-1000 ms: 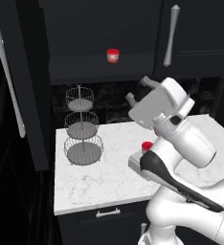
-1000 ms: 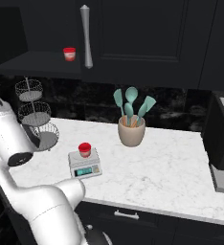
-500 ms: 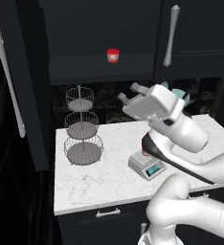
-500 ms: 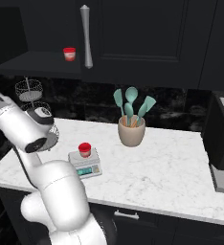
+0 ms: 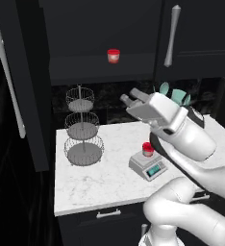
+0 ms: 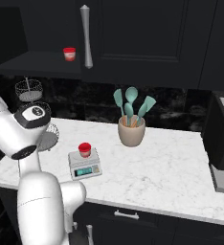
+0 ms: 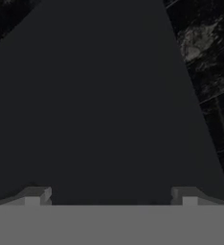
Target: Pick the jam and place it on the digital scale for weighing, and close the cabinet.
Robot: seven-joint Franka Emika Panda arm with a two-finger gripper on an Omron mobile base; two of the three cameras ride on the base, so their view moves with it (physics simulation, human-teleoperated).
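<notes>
The jam (image 5: 147, 148) sits on the digital scale (image 5: 148, 166) on the tabletop (image 6: 152, 167), so the weighing part looks done. The claw (image 5: 128, 98) is spread wide and empty, raised toward the cabinet door (image 5: 25, 81), which hangs open, probably to push it shut.

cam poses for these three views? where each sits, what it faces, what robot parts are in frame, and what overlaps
Left base view: behind the arm to its left, looking forward and down at the counter; the white arm rises lower right, the gripper held up toward the open cabinet.
Right base view: behind to the right, same counter; the arm rises lower left.
Hand view: on the hand, facing a dark flat surface; fingertips spread apart at the bottom.
Shared by both base views: the jam on the digital scale, a second jar on the cabinet shelf, a wire basket stand.
</notes>
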